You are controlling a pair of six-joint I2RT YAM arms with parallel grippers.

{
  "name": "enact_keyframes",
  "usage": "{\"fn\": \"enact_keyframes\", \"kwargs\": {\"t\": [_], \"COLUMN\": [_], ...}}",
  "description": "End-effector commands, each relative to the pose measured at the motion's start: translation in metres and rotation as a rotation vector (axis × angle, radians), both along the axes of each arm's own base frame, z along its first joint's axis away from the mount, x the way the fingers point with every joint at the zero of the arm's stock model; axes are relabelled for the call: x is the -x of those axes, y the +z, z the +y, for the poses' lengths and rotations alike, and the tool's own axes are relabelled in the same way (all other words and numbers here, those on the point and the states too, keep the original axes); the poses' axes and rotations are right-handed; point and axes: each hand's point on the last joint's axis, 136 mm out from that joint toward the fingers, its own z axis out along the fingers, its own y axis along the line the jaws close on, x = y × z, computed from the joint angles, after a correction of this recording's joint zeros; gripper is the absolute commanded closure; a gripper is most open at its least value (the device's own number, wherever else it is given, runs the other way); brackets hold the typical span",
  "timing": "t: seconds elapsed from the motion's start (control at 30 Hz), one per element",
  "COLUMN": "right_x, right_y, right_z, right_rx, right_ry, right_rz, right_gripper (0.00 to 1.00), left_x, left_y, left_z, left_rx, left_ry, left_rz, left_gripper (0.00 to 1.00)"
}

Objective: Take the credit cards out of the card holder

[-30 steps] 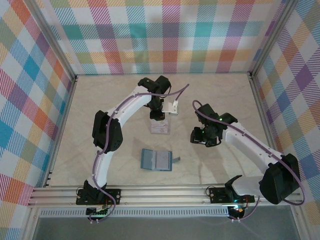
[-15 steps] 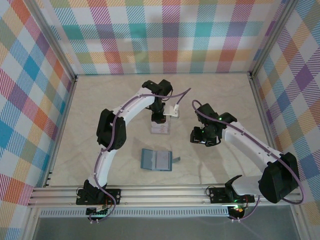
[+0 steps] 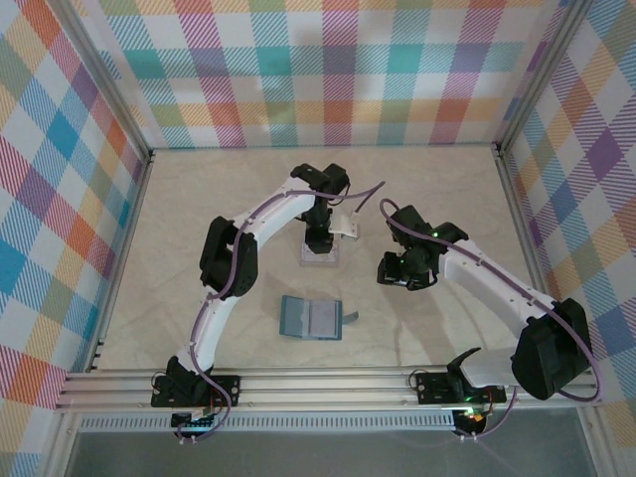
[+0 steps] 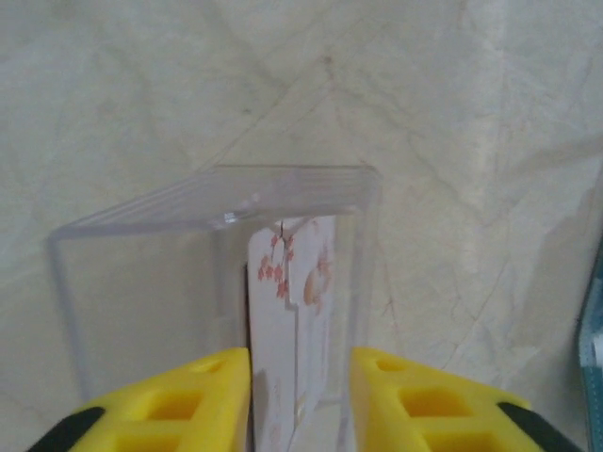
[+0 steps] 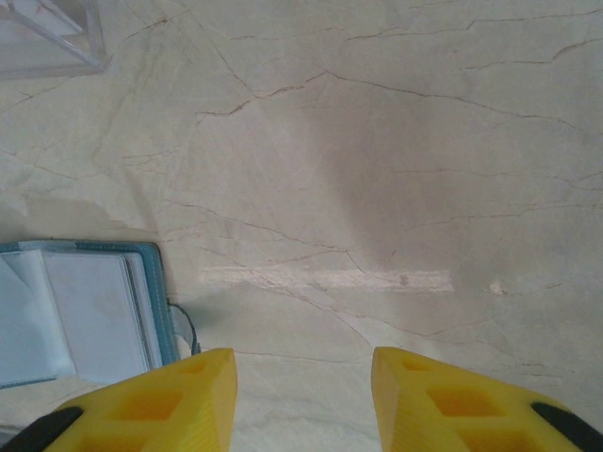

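Observation:
The teal card holder (image 3: 311, 318) lies open on the table, and pale cards (image 5: 94, 315) show in its pockets in the right wrist view. A whitish credit card (image 4: 292, 311) with a pink flower print stands on edge inside a clear plastic box (image 4: 217, 202). My left gripper (image 3: 320, 238) is over that box, open. The card leans against its left finger (image 4: 203, 395), with a gap to the other finger. My right gripper (image 5: 301, 400) hovers open over bare table, just right of the holder (image 5: 155, 301), with nothing between its fingers.
The clear box (image 3: 320, 260) stands behind the holder, mid-table; its corner (image 5: 47, 38) also shows in the right wrist view. Metal frame posts and checked walls close in the table on three sides. A rail runs along the near edge.
My left gripper has come down a little toward the clear box and its jaws have parted, letting go of the flowered card. The right arm has stayed still.

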Motion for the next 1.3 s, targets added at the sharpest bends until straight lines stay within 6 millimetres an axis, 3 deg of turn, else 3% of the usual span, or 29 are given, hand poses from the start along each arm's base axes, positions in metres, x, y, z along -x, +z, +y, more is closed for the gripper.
{"fn": "enact_keyframes", "kwargs": {"t": [0.0, 0.2, 0.33, 0.57, 0.93, 1.27], "right_x": [-0.006, -0.002, 0.000, 0.005, 0.028, 0.045], "right_y": [0.011, 0.014, 0.011, 0.004, -0.006, -0.019], "right_z": [0.005, 0.005, 0.018, 0.036, 0.076, 0.107], "right_rx": [-0.025, -0.047, -0.111, -0.189, -0.224, -0.192], "right_ry": [0.008, -0.005, 0.004, 0.005, 0.073, 0.132], "right_rz": [-0.018, -0.021, 0.004, 0.034, 0.102, 0.141], "right_gripper": [0.57, 0.56, 0.57, 0.57, 0.57, 0.56], "left_x": [-0.017, -0.020, -0.017, 0.019, 0.049, 0.084], "left_y": [0.020, 0.054, 0.079, 0.095, 0.104, 0.111], "left_z": [-0.008, -0.018, -0.026, -0.035, -0.006, 0.022], "left_rx": [0.029, 0.124, 0.205, 0.380, 0.622, 0.776], "left_ry": [0.022, 0.059, 0.173, 0.400, 0.895, 1.176], "left_rz": [-0.092, -0.144, -0.139, 0.019, 0.063, 0.172], "left_gripper": [0.63, 0.62, 0.64, 0.69, 0.70, 0.66]}}
